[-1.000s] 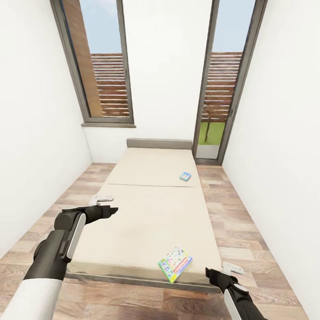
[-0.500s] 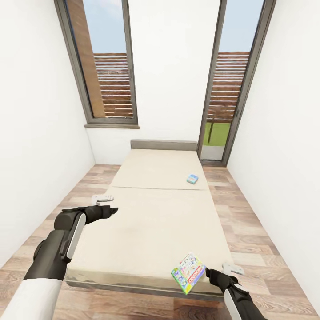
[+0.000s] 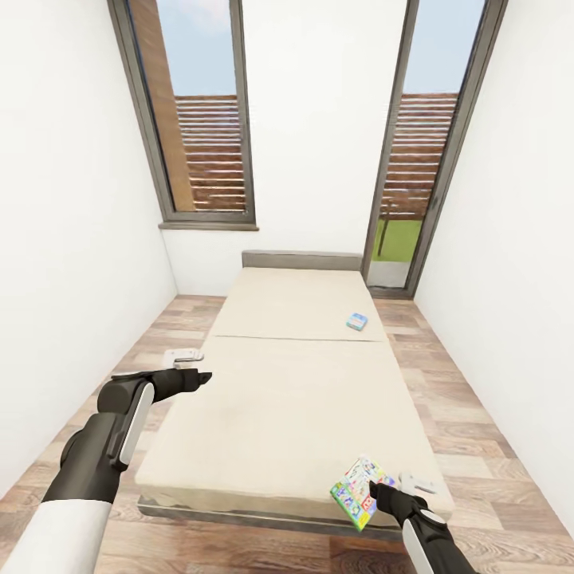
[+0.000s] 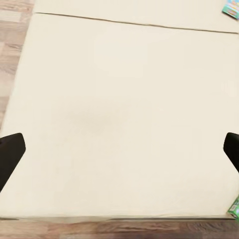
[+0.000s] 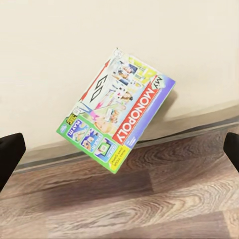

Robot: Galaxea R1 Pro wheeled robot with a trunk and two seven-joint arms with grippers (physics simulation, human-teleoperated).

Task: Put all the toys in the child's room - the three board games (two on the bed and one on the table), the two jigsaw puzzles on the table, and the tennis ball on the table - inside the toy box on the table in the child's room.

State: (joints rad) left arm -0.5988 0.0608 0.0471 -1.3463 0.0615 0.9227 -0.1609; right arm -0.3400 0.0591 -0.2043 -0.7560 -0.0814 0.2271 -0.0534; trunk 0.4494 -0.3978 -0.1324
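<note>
Since the earlier frames the view has been swung leftward. At the bed's [image 3: 295, 399] near right corner, a green-edged game box [image 3: 360, 492] overhangs the edge, just beside the right claw [image 3: 418, 484], spread apart. A nudge could tip it floorward. The left claw [image 3: 185, 355] is held apart, empty. A blue game box [image 3: 356, 321] lies near the far right edge.

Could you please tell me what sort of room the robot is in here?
Most likely a bedroom, probably a child's: a narrow white-walled room with a bed and grey headboard, tall windows, a plank floor, and two board games on the cover.
</note>
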